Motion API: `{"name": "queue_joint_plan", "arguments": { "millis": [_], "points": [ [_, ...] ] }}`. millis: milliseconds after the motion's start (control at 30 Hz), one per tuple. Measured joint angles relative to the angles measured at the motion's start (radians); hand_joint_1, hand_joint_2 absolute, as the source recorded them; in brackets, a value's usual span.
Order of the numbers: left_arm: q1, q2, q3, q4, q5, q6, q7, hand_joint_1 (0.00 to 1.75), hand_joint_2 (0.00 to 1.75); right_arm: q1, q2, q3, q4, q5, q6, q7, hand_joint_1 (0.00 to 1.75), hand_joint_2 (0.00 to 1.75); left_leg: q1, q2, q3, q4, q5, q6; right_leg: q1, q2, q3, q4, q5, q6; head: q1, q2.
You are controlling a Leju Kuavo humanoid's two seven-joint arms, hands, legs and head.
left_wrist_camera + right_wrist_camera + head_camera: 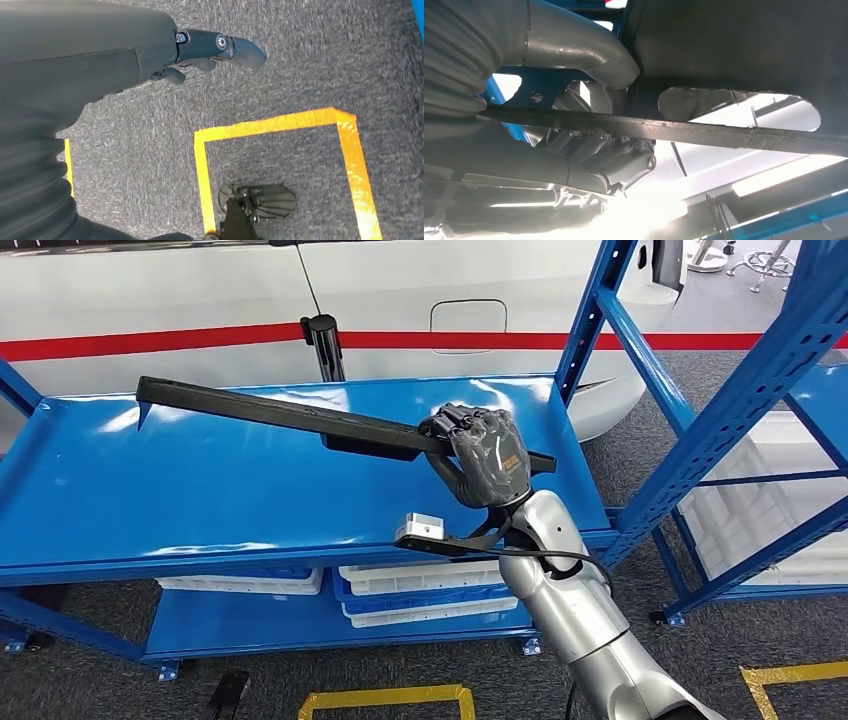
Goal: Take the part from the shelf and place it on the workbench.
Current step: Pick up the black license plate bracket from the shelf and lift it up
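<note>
Head view has the robot's right hand (487, 455) with its fingers wrapped round one end of a long, flat black plastic trim part (290, 417), which reaches out to the left over the glossy blue metal shelf top (150, 500). Whether the far tip touches the surface or hangs just above it, I cannot tell. From the right wrist camera the thick grey thumb (579, 45) lies across the part's thin edge, so the hold looks firm there.

The worry, to my eye, is leverage: nearly all the part's length sticks out from one end, so a quick swing could twist it in the fingers or let the far tip droop and scrape the shelf. The blue upright post (590, 315) stands near the hand, and a wide turn might knock the part against it.

The left hand (215, 50) hangs over grey carpet with yellow tape lines (280, 120), fingers loosely apart, holding nothing.
</note>
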Motion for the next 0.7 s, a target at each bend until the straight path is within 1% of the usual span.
{"name": "queue_joint_plan", "arguments": {
  "millis": [33,67,100,133,167,200,233,267,300,333,367,400,433,467,500,533,567,600,633,667,700],
  "points": [
    [0.0,0.001,0.0,0.0,-0.001,0.0,0.0,0.0,1.75,-0.001,0.0,0.0,0.0,0.001,0.0,0.0,1.75,1.75,0.002,-0.002,-0.005,0.004,-0.004,-0.005,-0.006,-0.001,-0.006,-0.002,0.007,-0.006,0.001,0.0],
    [0.0,0.001,0.0,0.0,-0.002,0.001,0.001,0.0,1.75,-0.002,0.001,0.0,0.0,0.001,0.0,0.0,1.75,1.75,0.004,-0.003,-0.013,0.018,-0.025,-0.011,-0.012,-0.002,-0.012,-0.003,0.017,-0.015,0.0,0.0],
    [0.0,0.002,0.0,0.0,-0.003,0.001,0.002,0.0,1.75,-0.003,0.002,0.0,0.0,0.001,0.001,0.0,1.75,1.75,0.007,-0.005,-0.025,0.049,-0.063,-0.018,-0.019,-0.004,-0.021,-0.005,0.028,-0.025,-0.002,0.0],
    [0.0,0.003,0.0,0.0,-0.003,0.001,0.002,0.0,1.75,-0.004,0.003,0.0,0.0,0.001,0.001,0.0,1.75,1.75,0.011,-0.005,-0.041,0.103,-0.117,-0.025,-0.022,-0.005,-0.03,-0.005,0.039,-0.031,-0.004,0.0],
    [0.0,0.004,0.0,0.0,-0.004,0.001,0.003,0.0,1.75,-0.004,0.004,0.0,0.0,0.001,0.001,0.0,1.75,1.75,0.014,-0.005,-0.057,0.171,-0.169,-0.033,-0.022,-0.006,-0.044,-0.004,0.05,-0.035,-0.006,0.0],
    [0.0,0.005,-0.001,0.0,-0.004,0.001,0.003,0.0,1.75,-0.003,0.004,0.0,0.0,0.001,0.002,0.0,1.75,1.75,0.017,-0.005,-0.071,0.237,-0.203,-0.039,-0.022,-0.006,-0.057,-0.002,0.06,-0.034,-0.007,0.0],
    [0.0,0.006,-0.001,0.0,-0.004,0.002,0.004,0.0,1.75,-0.002,0.004,0.0,0.0,0.002,0.002,0.0,1.75,1.75,0.02,-0.005,-0.075,0.285,-0.214,-0.044,-0.022,-0.007,-0.071,0.0,0.069,-0.032,-0.007,0.0],
    [0.0,0.007,-0.001,0.0,-0.004,0.002,0.004,0.0,1.75,0.0,0.004,0.0,0.0,0.002,0.003,0.0,1.75,1.75,0.024,-0.005,-0.064,0.298,-0.201,-0.048,-0.024,-0.007,-0.085,0.004,0.077,-0.028,-0.007,0.0],
    [0.0,0.008,0.0,0.0,-0.004,0.002,0.004,0.0,1.75,0.001,0.004,0.0,0.0,0.002,0.004,0.0,1.75,1.75,0.029,-0.005,-0.036,0.277,-0.174,-0.052,-0.027,-0.007,-0.099,0.009,0.084,-0.022,-0.007,0.0],
    [0.0,0.009,0.0,0.0,-0.004,0.002,0.004,0.0,1.75,0.001,0.004,0.0,0.0,0.002,0.004,0.0,1.75,1.75,0.034,-0.005,0.008,0.226,-0.147,-0.056,-0.031,-0.007,-0.111,0.015,0.09,-0.017,-0.008,0.0],
    [-0.001,0.009,0.0,0.0,-0.004,0.002,0.004,0.0,1.75,0.001,0.004,0.0,0.0,0.002,0.004,0.0,1.75,1.75,0.037,-0.006,0.058,0.159,-0.136,-0.062,-0.031,-0.006,-0.123,0.022,0.095,-0.01,-0.009,0.0],
    [-0.002,0.008,-0.001,0.0,-0.004,0.002,0.004,0.0,1.75,0.001,0.004,0.0,0.0,0.002,0.004,0.0,1.75,1.75,0.037,-0.009,0.1,0.096,-0.138,-0.063,-0.031,-0.006,-0.133,0.028,0.101,-0.004,-0.009,0.0],
    [-0.003,0.008,-0.001,0.0,-0.004,0.002,0.004,0.0,1.75,0.001,0.005,0.0,0.0,0.002,0.004,0.0,1.75,1.75,0.036,-0.012,0.126,0.052,-0.146,-0.062,-0.028,-0.006,-0.139,0.033,0.107,0.004,-0.009,0.0],
    [-0.004,0.008,-0.001,0.0,-0.004,0.001,0.003,0.0,1.75,0.0,0.006,0.0,0.0,0.002,0.004,-0.001,1.75,1.75,0.032,-0.014,0.136,0.029,-0.156,-0.057,-0.024,-0.006,-0.144,0.033,0.115,0.013,-0.009,0.0],
    [-0.003,0.008,-0.001,0.0,-0.004,0.001,0.003,0.0,1.75,0.001,0.006,0.0,0.0,0.002,0.004,-0.001,1.75,1.75,0.027,-0.014,0.132,0.023,-0.153,-0.046,-0.022,-0.006,-0.147,0.031,0.124,0.024,-0.008,0.0],
    [-0.003,0.008,-0.001,0.0,-0.004,0.0,0.003,0.0,1.75,0.002,0.005,0.0,0.0,0.003,0.004,-0.001,1.75,1.75,0.025,-0.011,0.124,0.022,-0.144,-0.033,-0.021,-0.006,-0.152,0.031,0.128,0.033,-0.008,0.0],
    [-0.003,0.008,0.0,0.0,-0.004,0.0,0.002,0.0,1.75,0.003,0.004,0.0,0.0,0.003,0.004,-0.002,1.75,1.75,0.021,-0.009,0.115,0.021,-0.134,-0.017,-0.022,-0.006,-0.162,0.039,0.118,0.036,-0.009,0.0],
    [-0.004,0.008,0.0,0.0,-0.004,0.0,0.001,0.0,1.75,0.004,0.004,0.0,0.0,0.003,0.004,-0.002,1.75,1.75,0.019,-0.006,0.103,0.019,-0.121,0.001,-0.023,-0.007,-0.178,0.063,0.092,0.034,-0.007,0.0],
    [-0.005,0.008,0.0,0.0,-0.004,0.0,0.001,0.0,1.75,0.005,0.003,0.0,0.0,0.003,0.004,-0.002,1.75,1.75,0.018,-0.003,0.089,0.017,-0.109,0.015,-0.025,-0.007,-0.198,0.109,0.05,0.028,-0.005,0.0],
    [-0.005,0.008,0.001,0.0,-0.004,0.0,0.0,0.0,1.75,0.005,0.002,0.0,0.0,0.003,0.004,-0.003,1.75,1.75,0.015,-0.002,0.074,0.018,-0.097,0.024,-0.025,-0.007,-0.221,0.172,0.003,0.023,-0.003,0.0],
    [-0.005,0.008,0.001,0.0,-0.004,0.0,0.0,0.0,1.75,0.006,0.001,0.0,0.0,0.003,0.004,-0.003,1.75,1.75,0.012,-0.001,0.058,0.018,-0.085,0.029,-0.025,-0.007,-0.239,0.243,-0.035,0.021,0.0,0.0]
  ]
}}
